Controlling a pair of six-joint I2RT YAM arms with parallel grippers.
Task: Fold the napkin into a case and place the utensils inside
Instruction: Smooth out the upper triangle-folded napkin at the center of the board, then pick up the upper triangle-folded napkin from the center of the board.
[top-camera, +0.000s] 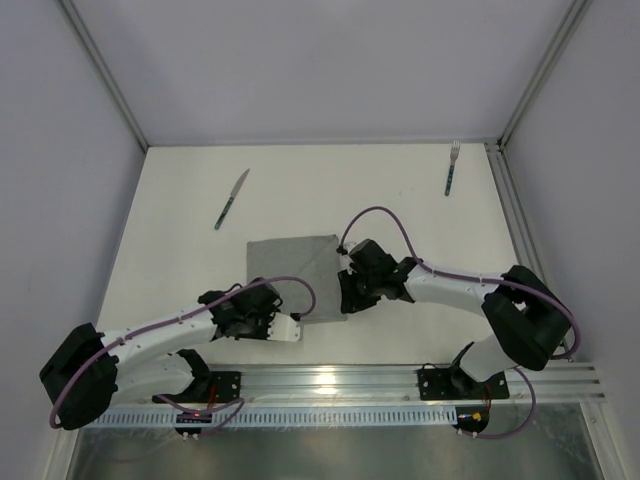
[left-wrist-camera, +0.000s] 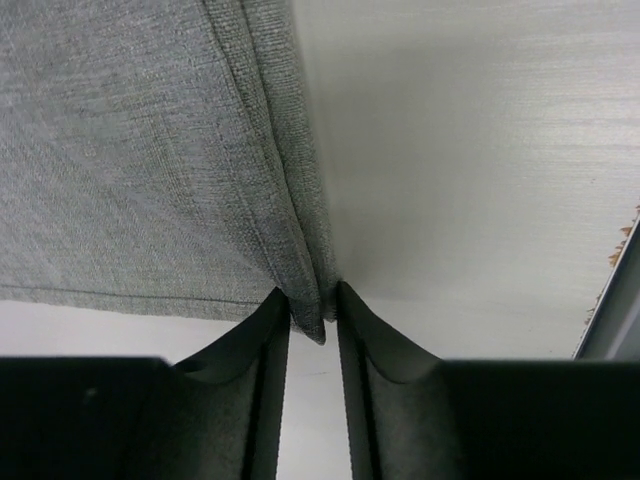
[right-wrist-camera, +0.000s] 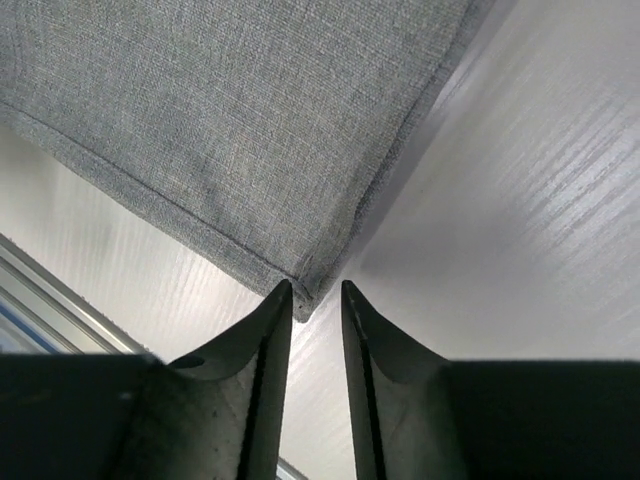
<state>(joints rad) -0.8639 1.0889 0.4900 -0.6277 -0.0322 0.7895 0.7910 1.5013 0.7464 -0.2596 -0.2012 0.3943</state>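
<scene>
Left wrist, grey napkin, doubled edge between left tool's still parted fingers, right tool slightly parted, empty

White counter, seen from above. Plain pale grey walls stood behind the counter and at both its sides, and slim metal posts rose from its far corners. A ribbed aluminium rail ran along its near edge. Lighting was even and diffuse.
</scene>
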